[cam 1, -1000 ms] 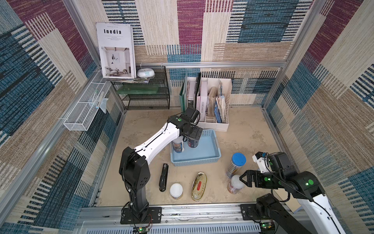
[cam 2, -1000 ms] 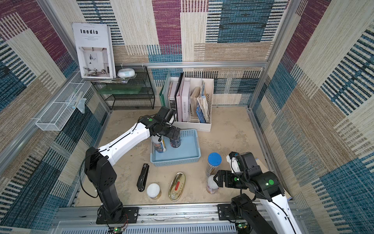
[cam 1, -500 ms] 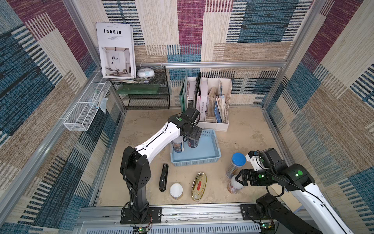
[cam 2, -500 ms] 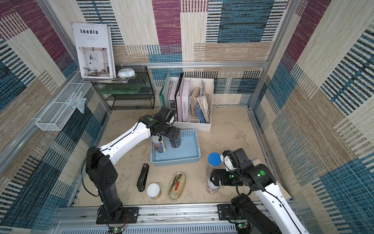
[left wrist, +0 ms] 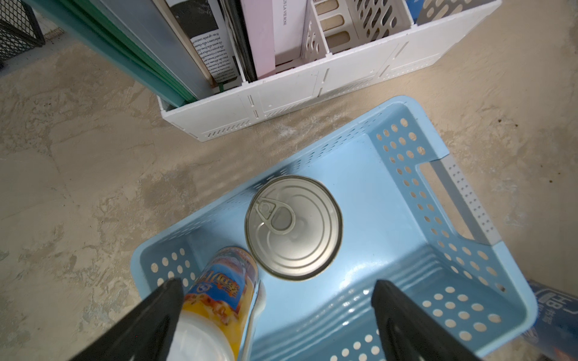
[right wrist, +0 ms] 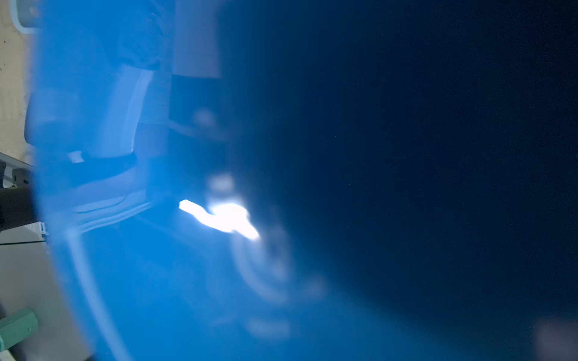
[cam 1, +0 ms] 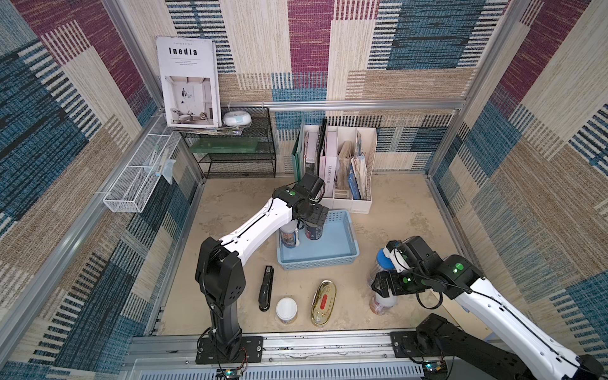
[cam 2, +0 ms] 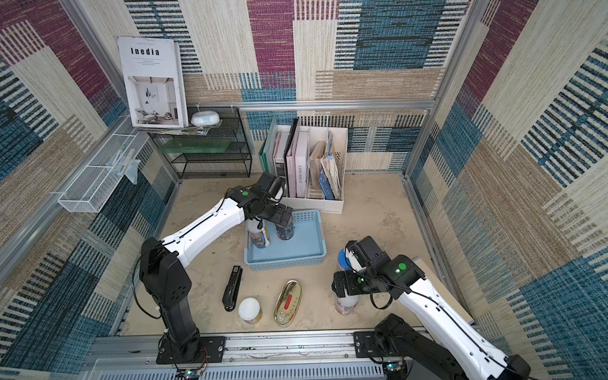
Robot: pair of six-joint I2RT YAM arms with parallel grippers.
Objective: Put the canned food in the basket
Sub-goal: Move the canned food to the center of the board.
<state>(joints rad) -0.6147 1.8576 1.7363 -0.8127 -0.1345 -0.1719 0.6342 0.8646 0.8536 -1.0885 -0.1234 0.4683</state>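
The light blue basket (cam 1: 329, 260) (left wrist: 463, 203) holds two upright pieces of canned food: a pull-tab metal can (left wrist: 292, 226) (cam 1: 314, 232) and a white-lidded jar (left wrist: 225, 281) (cam 1: 289, 237) with a blue and orange label. My left gripper (left wrist: 276, 283) (cam 1: 307, 222) hangs open just above them, holding nothing. On the floor in front lie a gold oval tin (cam 1: 324, 302) and a white-lidded can (cam 1: 286, 309). Another white-lidded jar (cam 1: 381, 304) stands at the front right. My right gripper (cam 1: 378, 286) (cam 2: 340, 286) hovers open right over it, gripping nothing.
A tall clear tube with a blue lid (cam 1: 381, 258) stands right behind the right gripper, and its lid (right wrist: 156, 250) fills the right wrist view. A black stapler (cam 1: 266, 289) lies left of the front can. A white file box (cam 1: 342, 197) stands behind the basket.
The right arm has swung in toward the middle, bringing its gripper over the front right jar. The left arm and all cans have stayed where they were.
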